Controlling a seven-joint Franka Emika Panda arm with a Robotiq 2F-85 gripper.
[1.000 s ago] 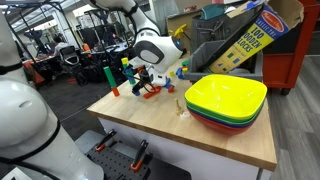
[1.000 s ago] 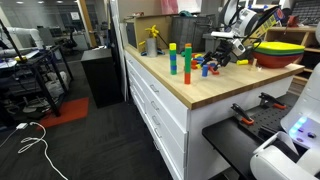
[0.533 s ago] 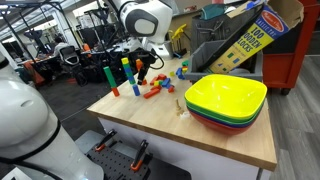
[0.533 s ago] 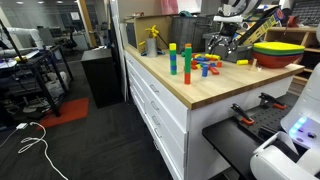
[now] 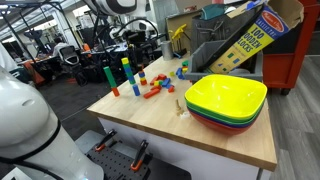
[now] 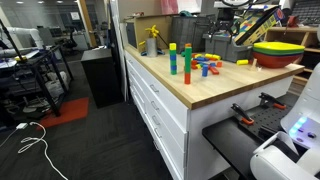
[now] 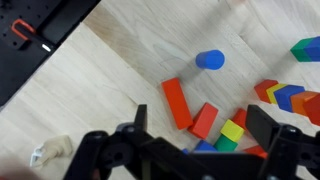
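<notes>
The claw (image 7: 202,122) is being held above the wooden surface (image 7: 95,85) with its jaws spread wide and nothing between them, so no block is being gripped. The thing nearest to it, a long red block (image 7: 177,103), is lying flat on the surface at the edge of a heap of blocks (image 7: 262,112). A short red block (image 7: 204,120) is lying just beside its lower end, and a blue cylinder (image 7: 209,60) is standing apart beyond its other end. The long red block is being judged as light, stiff and not fragile, probably painted wood, with smooth sides that could be slipping a little between hard pads. It is best being taken across its two long sides, near the middle: the side away from the heap is free, while the short red block is leaving little room on the other side. This layout from above is being shown only in the wrist view, where the height of the claw cannot be told. In an exterior view the claw (image 5: 140,45) is being seen well above the heap of blocks (image 5: 152,88), and things outside the wrist picture are being shown: a green tower (image 5: 108,76) near the heap and stacked bowls (image 5: 225,100) well apart from it.
</notes>
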